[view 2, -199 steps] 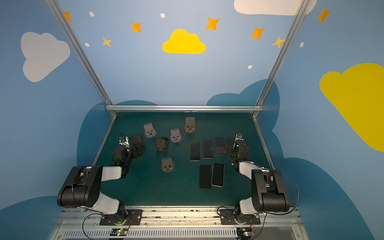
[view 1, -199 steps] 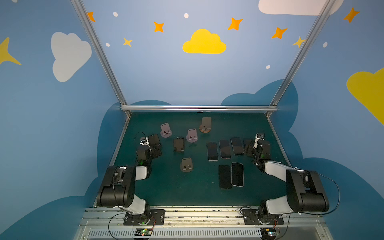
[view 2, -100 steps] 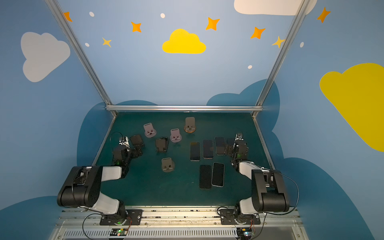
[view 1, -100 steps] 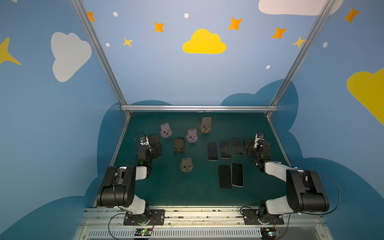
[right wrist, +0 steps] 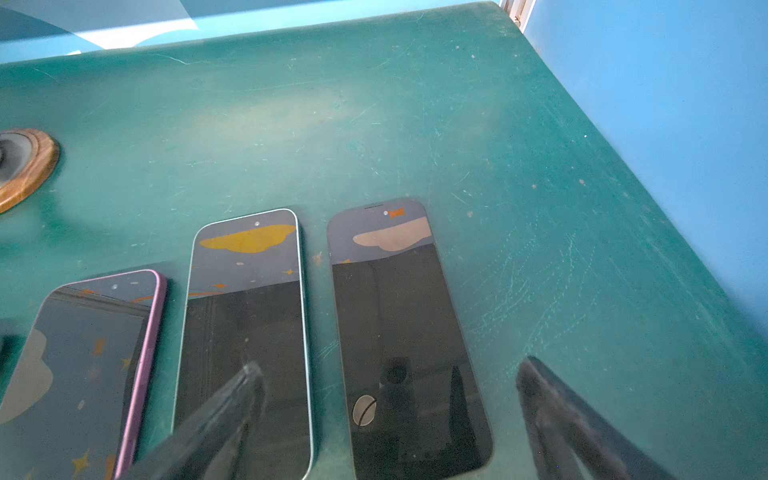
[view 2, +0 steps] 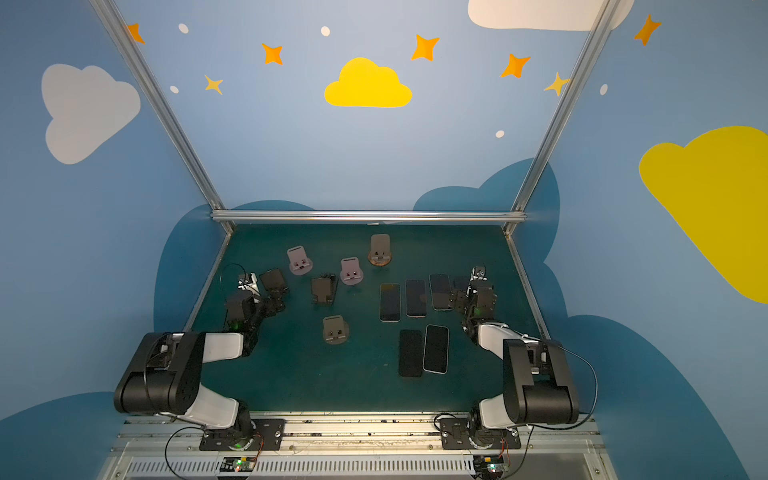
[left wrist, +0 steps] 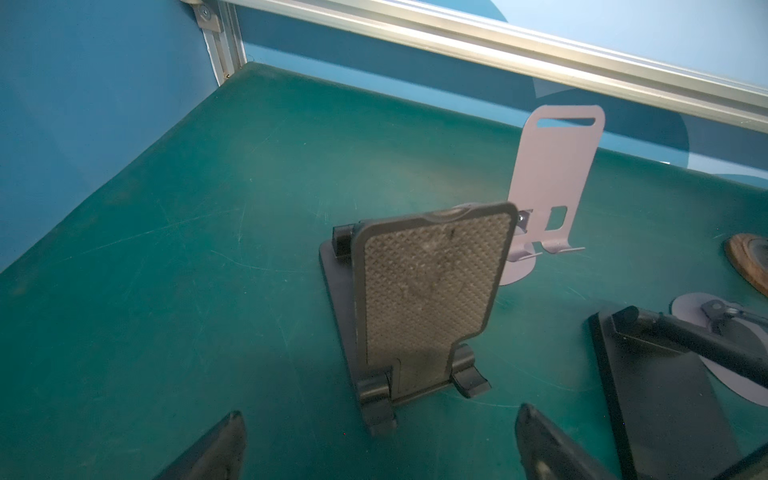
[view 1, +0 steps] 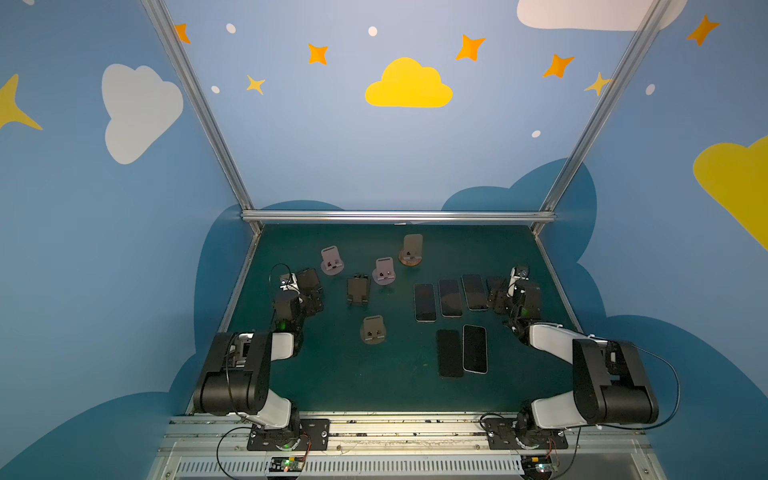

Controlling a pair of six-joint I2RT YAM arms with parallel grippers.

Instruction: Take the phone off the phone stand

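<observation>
The left gripper (left wrist: pixel 374 451) is seen spread wide and empty, just before a black stand (left wrist: pixel 424 299) set on the mat (left wrist: pixel 166 249). The right gripper (right wrist: pixel 395 415) is likewise released and nothing is held by it; it is poised above a dark phone (right wrist: pixel 399 324) laid flat on the mat, beside a second phone (right wrist: pixel 249 332), well apart from the stand.

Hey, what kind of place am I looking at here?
Probably a robot training cell: a left arm and right arm bolted to a rail, a green table boxed in by an aluminium frame, and phones and phone stands laid out as props.
</observation>
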